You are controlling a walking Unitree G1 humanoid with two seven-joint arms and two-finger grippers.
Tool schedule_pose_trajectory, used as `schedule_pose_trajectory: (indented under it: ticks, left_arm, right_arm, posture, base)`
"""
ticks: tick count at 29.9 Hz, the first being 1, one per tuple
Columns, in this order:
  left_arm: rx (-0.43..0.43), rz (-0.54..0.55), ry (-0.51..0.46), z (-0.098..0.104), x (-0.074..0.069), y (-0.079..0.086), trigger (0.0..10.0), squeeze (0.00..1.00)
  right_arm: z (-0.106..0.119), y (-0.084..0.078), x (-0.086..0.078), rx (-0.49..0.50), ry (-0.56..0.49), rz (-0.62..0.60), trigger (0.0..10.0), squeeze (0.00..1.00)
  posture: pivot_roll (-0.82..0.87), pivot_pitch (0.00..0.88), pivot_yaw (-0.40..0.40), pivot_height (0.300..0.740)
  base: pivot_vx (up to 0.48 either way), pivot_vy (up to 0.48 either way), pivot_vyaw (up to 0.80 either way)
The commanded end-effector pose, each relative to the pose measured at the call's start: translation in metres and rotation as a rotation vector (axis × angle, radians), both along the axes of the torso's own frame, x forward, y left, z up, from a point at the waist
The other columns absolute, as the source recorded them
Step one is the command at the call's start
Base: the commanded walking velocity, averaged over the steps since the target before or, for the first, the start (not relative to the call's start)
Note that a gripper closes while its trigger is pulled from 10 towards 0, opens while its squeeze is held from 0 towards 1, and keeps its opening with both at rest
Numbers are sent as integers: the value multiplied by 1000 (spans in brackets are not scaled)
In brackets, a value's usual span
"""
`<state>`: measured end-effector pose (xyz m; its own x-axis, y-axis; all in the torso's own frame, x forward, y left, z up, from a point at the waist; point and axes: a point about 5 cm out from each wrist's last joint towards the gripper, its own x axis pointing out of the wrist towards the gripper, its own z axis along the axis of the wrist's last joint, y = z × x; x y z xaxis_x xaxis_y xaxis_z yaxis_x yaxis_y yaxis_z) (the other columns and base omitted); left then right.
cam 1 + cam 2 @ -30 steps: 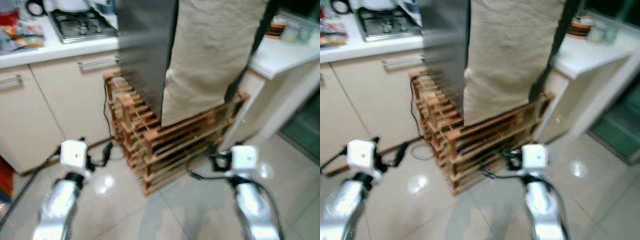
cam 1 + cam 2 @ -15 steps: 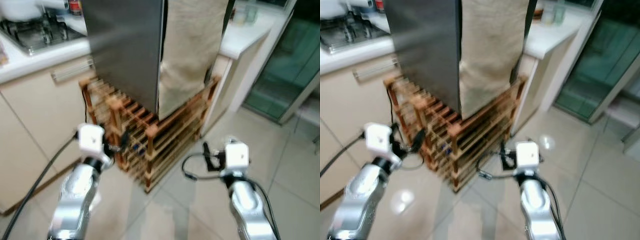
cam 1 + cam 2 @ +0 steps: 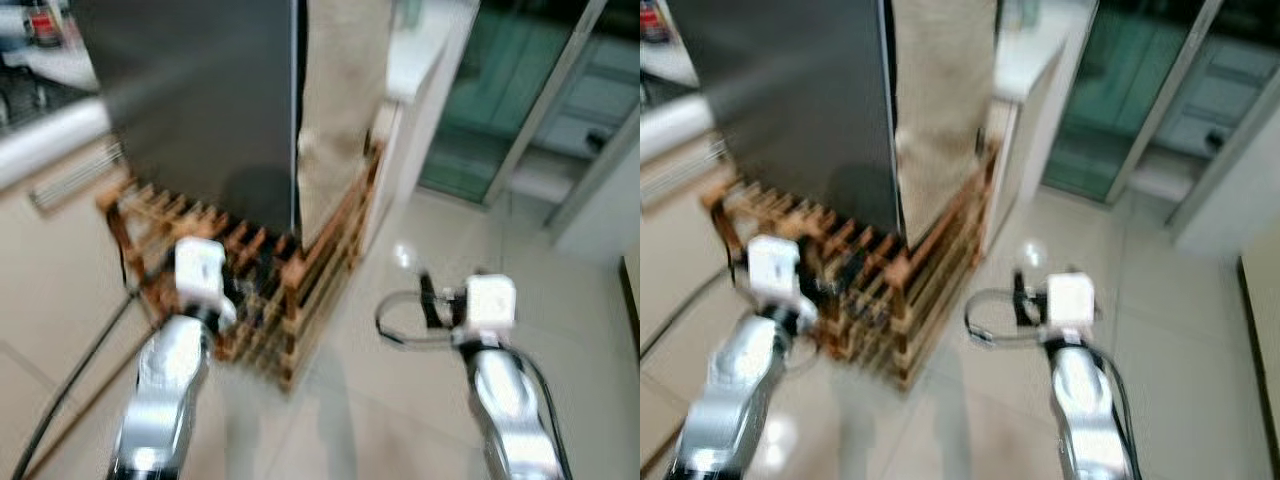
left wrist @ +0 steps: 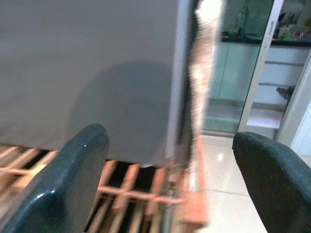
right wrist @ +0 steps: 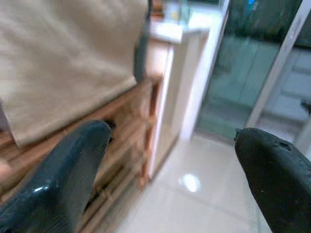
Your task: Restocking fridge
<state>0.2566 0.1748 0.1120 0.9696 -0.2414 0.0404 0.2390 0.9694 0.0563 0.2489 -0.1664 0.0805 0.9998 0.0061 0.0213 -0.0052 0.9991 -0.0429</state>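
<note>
Head-camera views are smeared with motion blur, so I read the layout rather than the detail. At twelve o'clock stands the tall dark-grey metal fridge (image 3: pixel 200 100), its door closed as far as I can tell, and it sits raised on a slatted orange-brown wooden rack (image 3: pixel 290 320), presumably to keep it off the tiled floor. A beige cloth (image 3: pixel 340 110) hangs down its right flank, reaching onto the rack. Toward two o'clock a white countertop (image 3: pixel 1035 50) butts against the fridge, and beyond it a green-tinted glass sliding door (image 3: pixel 500 110) fills the far side.

My left gripper (image 4: pixel 170 194) is raised at about ten o'clock, close to the rack; its wrist view looks along both black fingers (image 4: pixel 73 179) at the fridge's grey face, and the fingers are spread wide with nothing between them. My right gripper (image 5: pixel 170 184) hangs at about two o'clock over the glossy pale floor tiles (image 3: pixel 400 400), well apart from the rack, fingers likewise spread and empty, a black cable (image 3: pixel 400 325) looped beside its wrist.

I judge that restocking has not begun: I carry no goods, and I see none to load. I would need to find the door's edge first; blur makes it unclear.
</note>
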Motion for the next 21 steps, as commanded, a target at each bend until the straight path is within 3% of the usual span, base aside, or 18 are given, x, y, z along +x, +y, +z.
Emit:
schedule_pose_trajectory:
  ticks: [1, 4, 6, 9, 13, 21]
  left_arm:
    - [-2, 35, 42, -8, -10, 18, 10000, 0]
    - [-22, 69, 45, -8, -12, 23, 10000, 0]
    - [7, 71, 45, -8, -9, 17, 10000, 0]
    - [-18, 59, 34, -6, -7, 11, 10000, 0]
    - [-62, 61, 2, 3, -1, 0, 10000, 0]
    - [-62, 93, 7, 6, 5, 5, 10000, 0]
  right_arm:
    - [-3, -4, -10, 0, 23, -1, 10000, 0]
    - [-15, -11, -21, -12, 79, -17, 10000, 0]
    - [-17, -10, -20, -19, 86, -18, 10000, 0]
    - [-16, -9, -19, -20, 80, -14, 10000, 0]
    - [-9, -1, -11, -18, 67, 5, 10000, 0]
    - [-9, 6, -6, -28, 72, 36, 10000, 0]
  posture:
    - [-90, 0, -54, 740]
    - [-97, 0, -54, 740]
    - [-100, 0, -52, 740]
    - [-100, 0, -51, 740]
    - [-96, 0, -48, 740]
    - [-82, 0, -51, 740]
  base:
    - [0, 0, 0]
    - [0, 0, 0]
    - [0, 0, 0]
    - [0, 0, 0]
    - [363, -310, 0]
    - [408, -217, 0]
